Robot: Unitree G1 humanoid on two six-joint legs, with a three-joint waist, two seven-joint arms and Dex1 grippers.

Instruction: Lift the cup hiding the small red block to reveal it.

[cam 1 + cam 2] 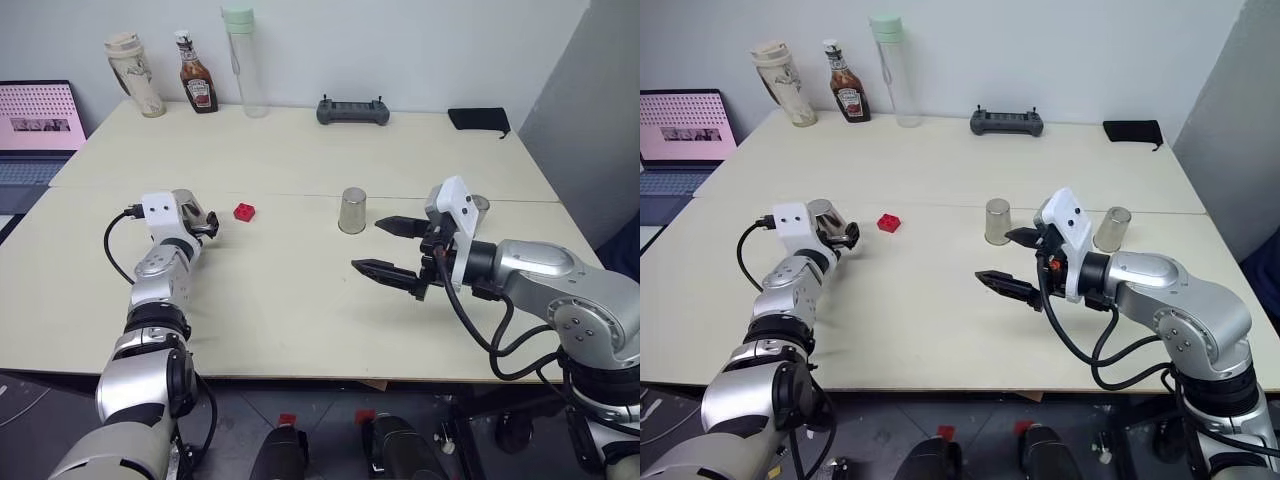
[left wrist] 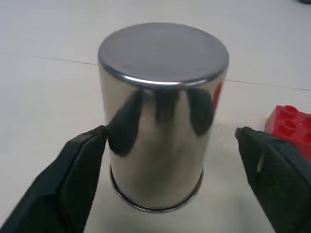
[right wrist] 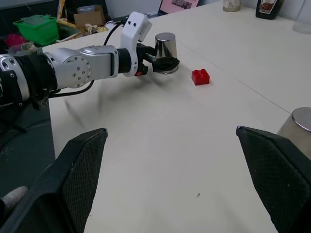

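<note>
A silver cup (image 2: pixel 160 121) stands upside down on the table at the left, seen also from the head (image 1: pixel 186 206). My left gripper (image 1: pixel 205 226) is open around it, one finger (image 2: pixel 82 160) close against its side and the other a little apart from it. The small red block (image 1: pixel 245 211) lies uncovered on the table just right of that cup. Two more silver cups stand upside down: one in the middle (image 1: pixel 352 210), one at the right (image 1: pixel 1112 229). My right gripper (image 1: pixel 368 245) hovers open and empty near the middle cup.
Along the table's far edge stand a beige tumbler (image 1: pixel 135 75), a ketchup bottle (image 1: pixel 197 85) and a tall clear bottle (image 1: pixel 243 60). A black controller (image 1: pixel 352 110) and a black pouch (image 1: pixel 479 119) lie there too. A laptop (image 1: pixel 35 125) sits off the left side.
</note>
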